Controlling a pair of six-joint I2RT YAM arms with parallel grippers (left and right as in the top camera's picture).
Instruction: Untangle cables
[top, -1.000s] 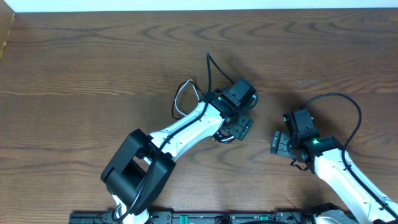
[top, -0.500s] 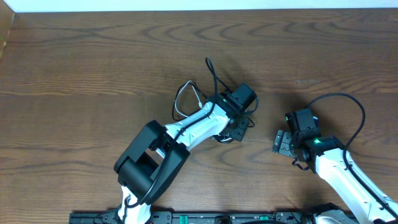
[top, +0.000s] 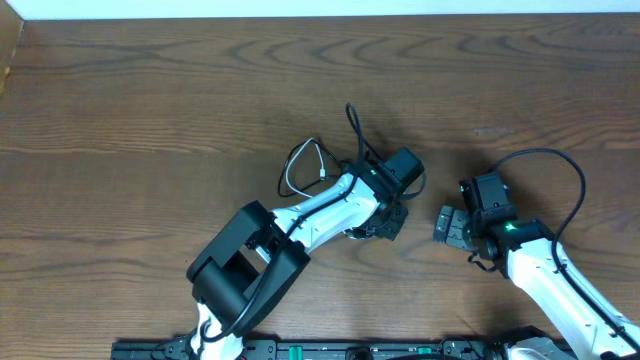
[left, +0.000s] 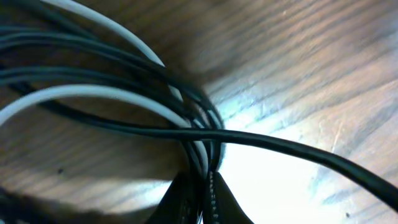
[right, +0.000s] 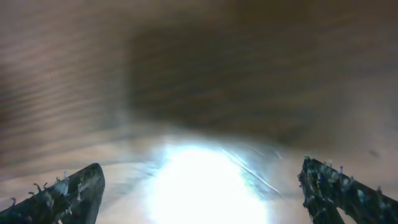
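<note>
Slides the left gripper (left: 200, 193) a bit back toward the robot compared with a second ago, dragging the cables (left: 93, 91) along. Clamps the jaws shut on a few black and white strands right where they cross, probably to tug a loop free. Leaves the rest trailing up-left across the table (top: 150, 100), white loop and black tail. Parks the right gripper (right: 200, 168) near, jaws wide apart on nothing, looks ready to grab the other cord

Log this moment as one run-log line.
task: untangle cables | left gripper: shut on cables, black and white strands bunched | right gripper: open, empty, over table
</note>
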